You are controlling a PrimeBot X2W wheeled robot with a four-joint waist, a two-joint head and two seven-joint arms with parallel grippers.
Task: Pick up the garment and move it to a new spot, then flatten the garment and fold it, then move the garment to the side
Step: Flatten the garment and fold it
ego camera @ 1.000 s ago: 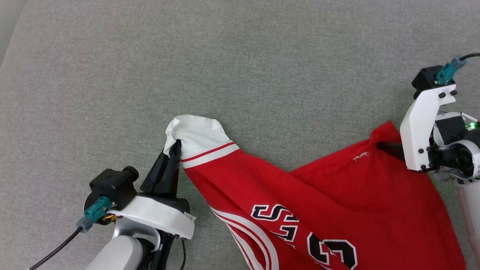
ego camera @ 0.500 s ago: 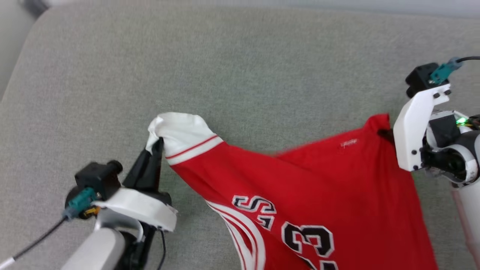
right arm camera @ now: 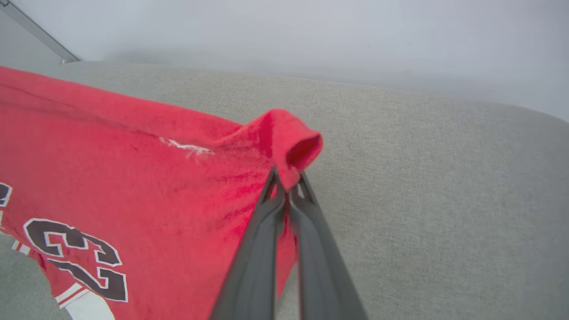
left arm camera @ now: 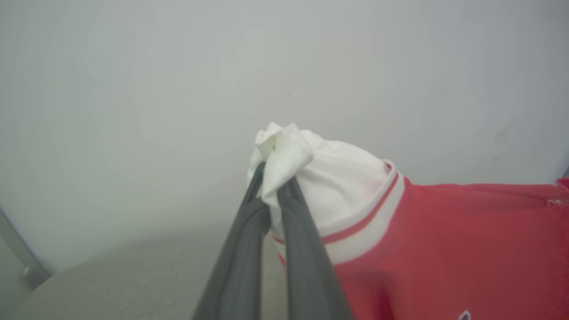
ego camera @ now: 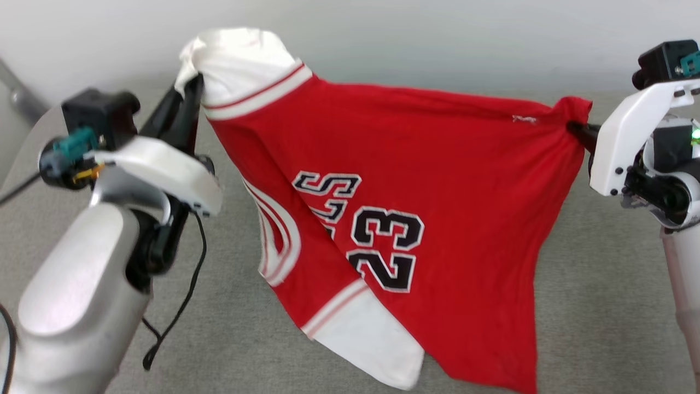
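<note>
The left end effector (left arm camera: 275, 175) clamps the garment (ego camera: 448, 164) by its white sleeve; the right end effector (right arm camera: 286, 178) pinches its red corner.

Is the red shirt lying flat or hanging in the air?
Hanging: the garment hangs spread between the left gripper, pinching a white sleeve, and the right gripper, pinching a red corner.

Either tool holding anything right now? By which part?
Both hold the garment, lifted between them: left tool pinches the white sleeve end, right tool pinches a bunched red edge.
</note>
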